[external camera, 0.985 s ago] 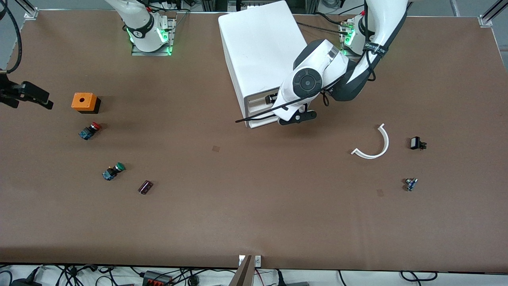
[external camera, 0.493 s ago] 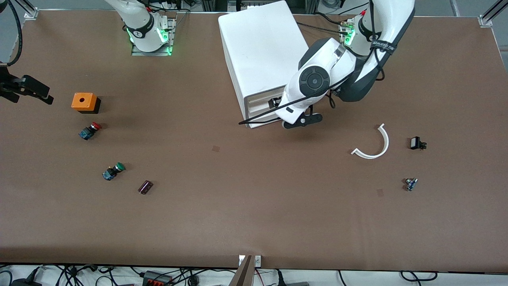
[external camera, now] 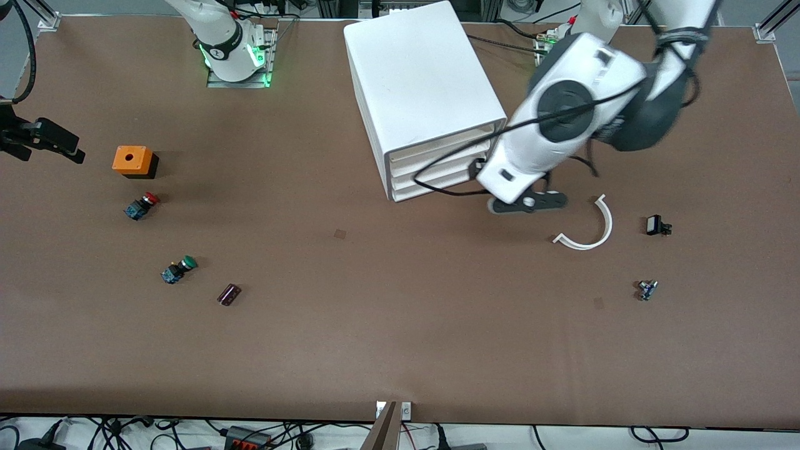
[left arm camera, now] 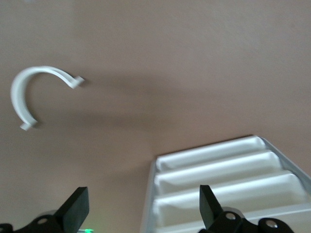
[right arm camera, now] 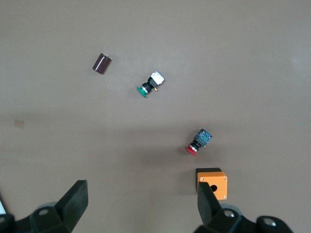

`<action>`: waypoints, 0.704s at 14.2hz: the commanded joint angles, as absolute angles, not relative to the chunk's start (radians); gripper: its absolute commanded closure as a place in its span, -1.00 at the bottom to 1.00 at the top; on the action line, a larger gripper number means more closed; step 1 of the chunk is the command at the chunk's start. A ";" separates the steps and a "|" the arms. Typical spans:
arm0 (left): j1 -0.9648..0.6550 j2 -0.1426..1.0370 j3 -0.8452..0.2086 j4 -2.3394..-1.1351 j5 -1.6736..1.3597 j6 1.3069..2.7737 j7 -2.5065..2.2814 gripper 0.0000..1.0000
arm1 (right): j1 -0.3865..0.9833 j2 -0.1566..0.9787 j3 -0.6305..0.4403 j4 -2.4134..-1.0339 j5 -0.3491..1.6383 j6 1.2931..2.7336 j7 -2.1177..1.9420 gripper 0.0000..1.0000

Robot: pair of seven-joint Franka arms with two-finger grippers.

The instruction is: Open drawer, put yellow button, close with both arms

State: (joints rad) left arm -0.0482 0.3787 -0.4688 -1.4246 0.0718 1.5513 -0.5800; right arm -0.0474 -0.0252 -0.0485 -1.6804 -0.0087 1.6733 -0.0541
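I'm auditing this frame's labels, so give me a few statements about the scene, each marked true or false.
1. The left end effector is open and empty. True.
2. The red button lies in a pulled-out drawer. False: it lies on the table beside the orange box, and the cabinet's top drawer looks shut.
3. The green button lies nearer to the front camera than the red button. True.
4. The right end effector hangs over the cabinet. False: it is over the right arm's end of the table, near the orange box.
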 commanded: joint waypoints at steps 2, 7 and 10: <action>0.041 0.376 -0.476 -1.327 0.170 1.430 -0.356 -1.00 | -0.051 -0.043 -0.040 -1.695 -0.021 1.667 -0.052 -1.00; 0.064 0.305 -0.332 -1.285 0.126 1.368 -0.082 -1.00 | -0.051 -0.043 -0.040 -1.694 -0.021 1.667 -0.054 -1.00; 0.012 0.183 -0.146 -1.421 0.035 1.474 0.023 -1.00 | -0.049 -0.043 -0.040 -1.695 -0.023 1.667 -0.054 -1.00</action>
State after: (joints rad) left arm 0.0557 0.2905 -0.2546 -1.2966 0.0859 1.4029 -0.0488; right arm -0.0474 -0.0251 -0.0483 -1.6808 -0.0087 1.6721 -0.0541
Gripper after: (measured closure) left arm 0.000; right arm 0.000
